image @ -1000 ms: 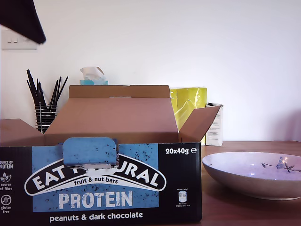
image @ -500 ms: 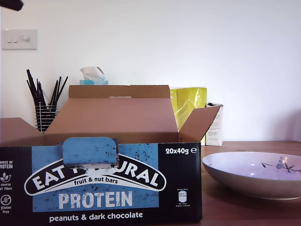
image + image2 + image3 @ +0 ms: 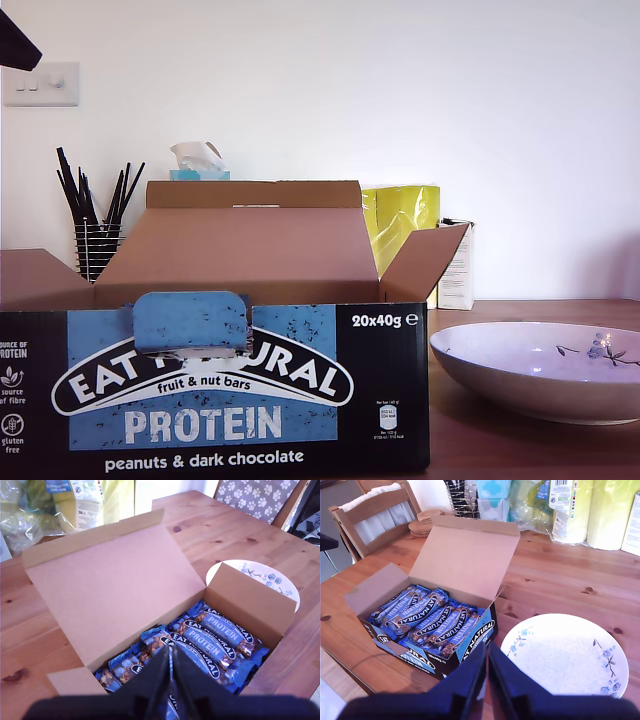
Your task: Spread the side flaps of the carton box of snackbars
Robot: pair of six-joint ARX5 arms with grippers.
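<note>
The carton box [image 3: 427,625] stands open on the desk [image 3: 560,585] beside a plate [image 3: 565,657]. My first gripper [image 3: 170,666] and my second gripper [image 3: 486,661] hover above it, jaws clenched and empty. Both side flaps [image 3: 250,605] appear spread; the next move is probably withdrawal. Since 0.5 s ago, the dark arm part [image 3: 15,45] at the exterior view's upper left has dropped lower.

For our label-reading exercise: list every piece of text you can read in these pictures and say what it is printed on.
"EAT NATURAL", partly hidden by a tab: carton box front.
"fruit & nut bars": same front.
"PROTEIN": same front.
"peanuts & dark chocolate": same front.
"20x40g": same front.
"source of fibre", "gluten free": front's edge at the exterior view's left.
"EAT NATURAL PROTEIN": snack bar wrappers.
Background packets: unreadable.
</note>
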